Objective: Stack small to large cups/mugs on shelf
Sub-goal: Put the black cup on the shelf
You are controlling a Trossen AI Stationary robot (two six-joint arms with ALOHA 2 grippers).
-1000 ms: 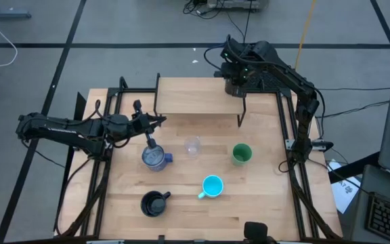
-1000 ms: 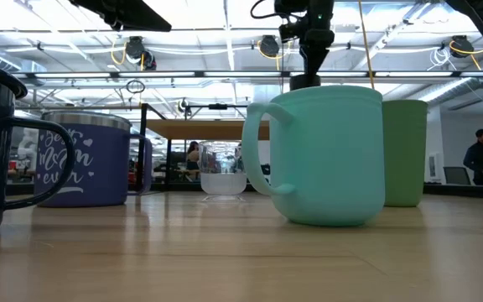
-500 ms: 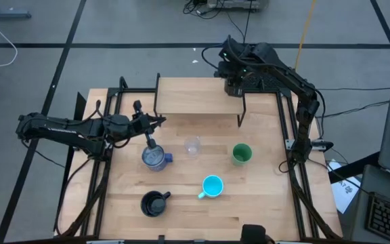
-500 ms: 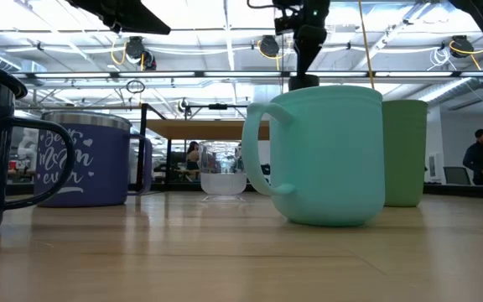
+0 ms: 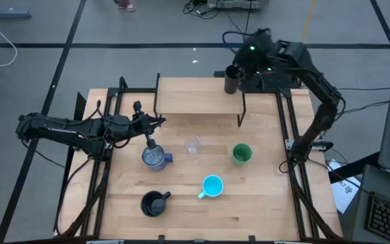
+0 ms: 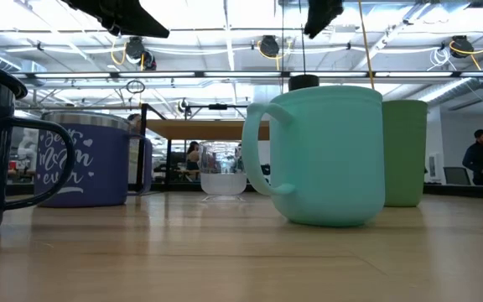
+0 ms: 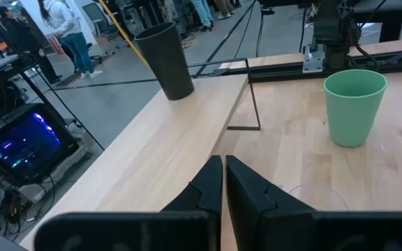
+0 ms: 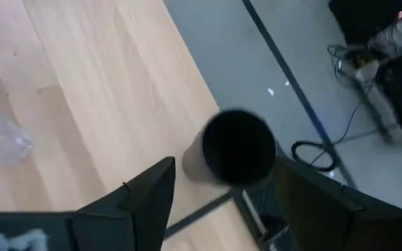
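— What's on the bench [image 5: 263, 203]?
— Light wood; the black tumbler [image 5: 231, 79] stands on the shelf [image 5: 195, 97], at its far right corner.
— The arms?
— Right gripper [image 8: 222, 188] spread above the tumbler; left gripper [image 7: 223, 183] pressed together left of the shelf.
— Behind?
— Grey floor [image 5: 147, 27], cables [image 5: 219, 5].

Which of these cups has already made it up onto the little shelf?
Only the tall black tumbler, standing upright at the shelf's far right corner. The other five cups sit on the big table below.
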